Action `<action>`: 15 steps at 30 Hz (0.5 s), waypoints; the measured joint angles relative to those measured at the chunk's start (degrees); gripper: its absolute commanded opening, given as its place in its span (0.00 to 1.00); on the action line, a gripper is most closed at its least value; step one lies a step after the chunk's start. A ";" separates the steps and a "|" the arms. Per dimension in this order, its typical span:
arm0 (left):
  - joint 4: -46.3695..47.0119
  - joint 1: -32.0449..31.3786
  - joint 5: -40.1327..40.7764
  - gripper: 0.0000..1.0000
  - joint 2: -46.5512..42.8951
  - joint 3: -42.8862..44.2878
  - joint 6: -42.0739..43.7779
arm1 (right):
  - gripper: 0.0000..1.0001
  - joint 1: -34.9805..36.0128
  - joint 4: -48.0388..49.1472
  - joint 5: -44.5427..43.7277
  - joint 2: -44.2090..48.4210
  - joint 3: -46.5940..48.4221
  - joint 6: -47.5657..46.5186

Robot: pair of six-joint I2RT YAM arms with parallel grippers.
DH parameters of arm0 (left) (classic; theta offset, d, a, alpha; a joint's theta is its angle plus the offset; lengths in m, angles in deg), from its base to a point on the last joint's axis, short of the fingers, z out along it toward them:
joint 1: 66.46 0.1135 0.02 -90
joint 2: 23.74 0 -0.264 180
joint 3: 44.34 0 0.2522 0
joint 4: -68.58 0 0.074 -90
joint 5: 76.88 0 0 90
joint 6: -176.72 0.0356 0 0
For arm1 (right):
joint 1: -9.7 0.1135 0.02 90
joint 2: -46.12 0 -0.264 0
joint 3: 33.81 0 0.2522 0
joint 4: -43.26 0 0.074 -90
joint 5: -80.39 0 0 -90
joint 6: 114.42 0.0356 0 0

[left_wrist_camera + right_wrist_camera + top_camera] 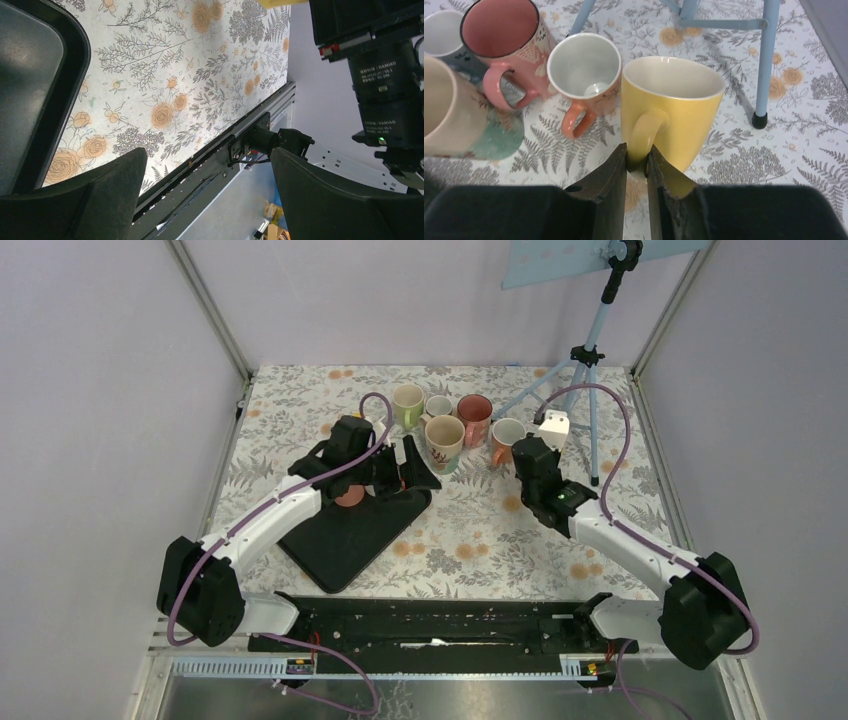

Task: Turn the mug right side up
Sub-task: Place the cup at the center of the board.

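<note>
A yellow mug (674, 105) stands mouth up in the right wrist view, its base low over the flowered cloth. My right gripper (637, 152) is shut on its handle, one finger on each side. In the top view that gripper (525, 452) sits just right of the mug cluster and covers the yellow mug. My left gripper (408, 462) hangs open over the far corner of the black tray (340, 540), nothing between its fingers (115, 180). A reddish-brown mug (350, 497) lies on the tray under the left arm; which way up it is I cannot tell.
Several upright mugs are grouped at the back: green (408, 400), pink (475, 412), beige with teal (444, 435) and white with an orange handle (584, 67). A blue tripod (590, 350) stands right behind the yellow mug, one leg (769, 55) close by.
</note>
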 measured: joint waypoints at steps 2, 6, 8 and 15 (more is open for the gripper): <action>-0.02 0.00 -0.26 0.99 0.00 0.00 0.15 | 0.00 -0.66 4.68 -0.81 -1.20 -1.29 -1.77; -0.52 0.00 -0.55 0.99 0.00 0.00 0.61 | 0.00 -2.73 12.57 -1.70 -2.99 -4.50 -4.90; -0.90 0.00 -0.63 0.99 0.00 0.00 0.81 | 0.00 -3.82 15.50 -1.70 -3.63 -5.79 -5.99; -1.92 0.00 -1.09 0.99 0.00 0.00 1.03 | 0.00 -6.60 27.52 -1.70 -5.75 -10.25 -10.38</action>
